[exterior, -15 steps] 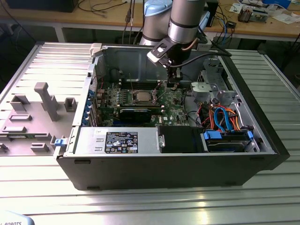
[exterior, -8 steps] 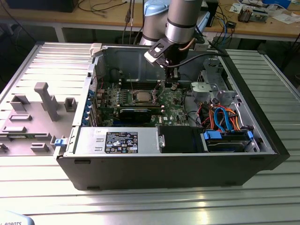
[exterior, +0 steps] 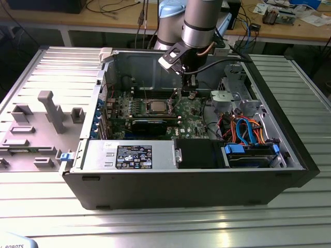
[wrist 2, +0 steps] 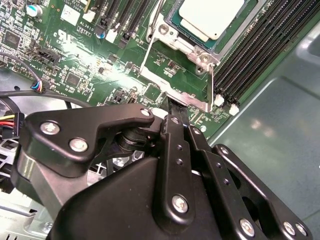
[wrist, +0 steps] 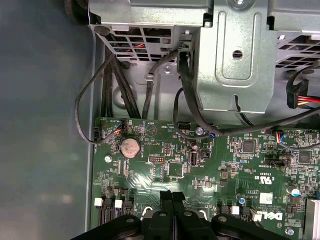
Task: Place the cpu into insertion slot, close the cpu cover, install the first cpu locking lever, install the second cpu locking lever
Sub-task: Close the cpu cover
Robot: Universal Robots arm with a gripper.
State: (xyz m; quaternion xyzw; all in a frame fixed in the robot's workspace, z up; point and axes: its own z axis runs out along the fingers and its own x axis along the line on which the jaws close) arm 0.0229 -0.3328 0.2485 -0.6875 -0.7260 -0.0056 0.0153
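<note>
The cpu (exterior: 155,107) lies with its silver top up in the insertion slot (wrist 2: 172,82) on the green motherboard. The silvery cpu cover (wrist 2: 192,47) stands open beside the cpu (wrist 2: 207,15). A thin metal locking lever (wrist 2: 150,42) runs along one side of the socket. In the exterior view my gripper (exterior: 191,94) hangs low over the board, just to the right of the socket. Its black fingers are shut together, with nothing visible between them, in both wrist views (wrist 2: 175,107) (wrist: 172,196). The tips sit at the edge of the socket frame.
Black memory slots (wrist 2: 250,50) flank the socket, and a black heatsink bar (exterior: 149,124) lies in front of it. A metal drive cage (wrist: 235,55) and loose cables (exterior: 243,129) crowd the exterior view's right. The case walls (exterior: 181,181) enclose everything. A grey fixture plate (exterior: 46,113) lies outside, left.
</note>
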